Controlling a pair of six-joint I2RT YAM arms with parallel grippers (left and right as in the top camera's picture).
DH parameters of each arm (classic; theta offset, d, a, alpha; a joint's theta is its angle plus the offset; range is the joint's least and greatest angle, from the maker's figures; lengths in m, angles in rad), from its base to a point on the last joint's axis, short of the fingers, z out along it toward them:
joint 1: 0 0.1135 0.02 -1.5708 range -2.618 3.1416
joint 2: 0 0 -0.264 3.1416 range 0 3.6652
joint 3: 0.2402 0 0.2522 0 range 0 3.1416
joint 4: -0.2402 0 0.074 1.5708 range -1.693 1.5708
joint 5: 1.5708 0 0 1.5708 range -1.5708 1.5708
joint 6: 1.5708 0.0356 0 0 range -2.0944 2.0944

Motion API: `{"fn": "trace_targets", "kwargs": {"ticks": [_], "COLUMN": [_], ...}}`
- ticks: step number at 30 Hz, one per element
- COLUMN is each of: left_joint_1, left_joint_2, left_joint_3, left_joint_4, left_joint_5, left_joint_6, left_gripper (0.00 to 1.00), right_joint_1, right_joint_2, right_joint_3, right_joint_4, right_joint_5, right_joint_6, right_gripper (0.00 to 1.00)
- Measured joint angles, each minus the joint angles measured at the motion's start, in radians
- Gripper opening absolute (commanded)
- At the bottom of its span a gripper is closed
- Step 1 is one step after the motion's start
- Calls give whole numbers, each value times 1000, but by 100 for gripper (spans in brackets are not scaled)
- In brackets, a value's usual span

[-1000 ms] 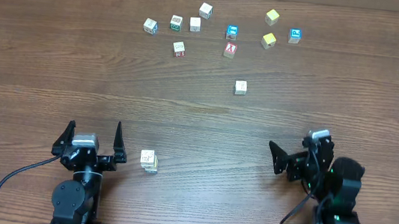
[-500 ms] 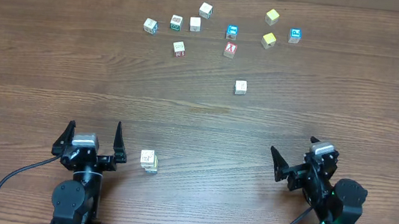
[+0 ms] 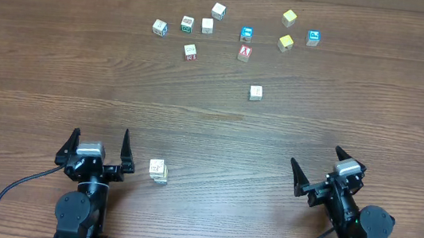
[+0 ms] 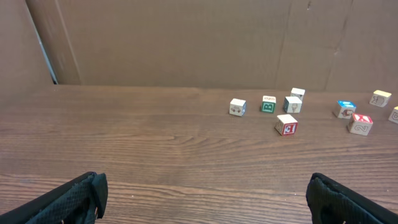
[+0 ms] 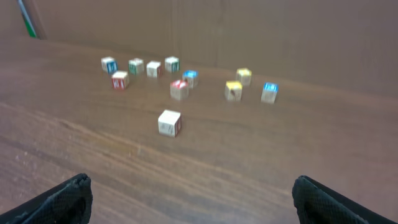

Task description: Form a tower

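Wooden tabletop: short tower of pale letter cubes beside the spread left gripper; likely light, tippy; pinch flat sides.

The tower stands on the desk near its front edge, just right of the left pincer but apart from it. The right pincer is well apart, further to the right. At the far side lies a scattered group of cubes. A single cube lies before this group, between it and the right pincer.
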Motion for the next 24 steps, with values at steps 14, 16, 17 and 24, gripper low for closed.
{"fn": "trace_targets", "kwargs": {"ticks": [14,16,17,24], "left_joint_1": [0,0,0,0], "left_joint_2": [0,0,0,0], "left_joint_3": [0,0,0,0], "left_joint_4": [0,0,0,0], "left_joint_5": [0,0,0,0], "left_joint_6": [0,0,0,0], "left_gripper": [100,99,100,100], "right_joint_1": [0,0,0,0], "right_joint_2": [-154,-164,-168,-180], "right_joint_3": [0,0,0,0], "right_joint_4": [0,0,0,0], "right_joint_5": [0,0,0,0], "right_joint_6": [0,0,0,0], "right_gripper": [100,100,100,100]}}
